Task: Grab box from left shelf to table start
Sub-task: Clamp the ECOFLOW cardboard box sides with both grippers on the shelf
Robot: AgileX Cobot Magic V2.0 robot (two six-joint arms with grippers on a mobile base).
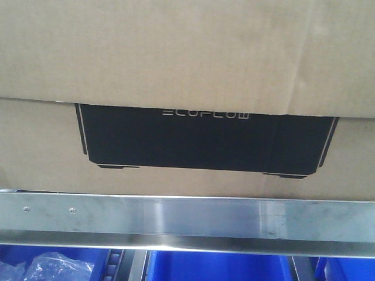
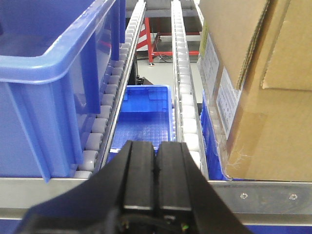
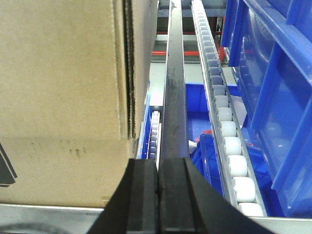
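On the shelf (image 1: 187, 218) the box (image 1: 176, 52) is seen ungrabbed, flanked by the clenched left gripper (image 2: 157, 152) and right gripper (image 3: 157, 168).

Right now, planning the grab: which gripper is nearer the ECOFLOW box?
Right, apparently. The right gripper sits just beside the ECOFLOW box at its right corner; the left gripper faces the roller tracks, farther off its left side.

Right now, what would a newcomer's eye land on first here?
A large brown corrugated cardboard box with a black "ECOFLOW" print fills the front view, just behind the shelf's silvery brushed-metal rail. Bright blue plastic bins sit beside it on roller tracks. In the wrist views, the black left gripper and right gripper are both shut, near the box's two sides.
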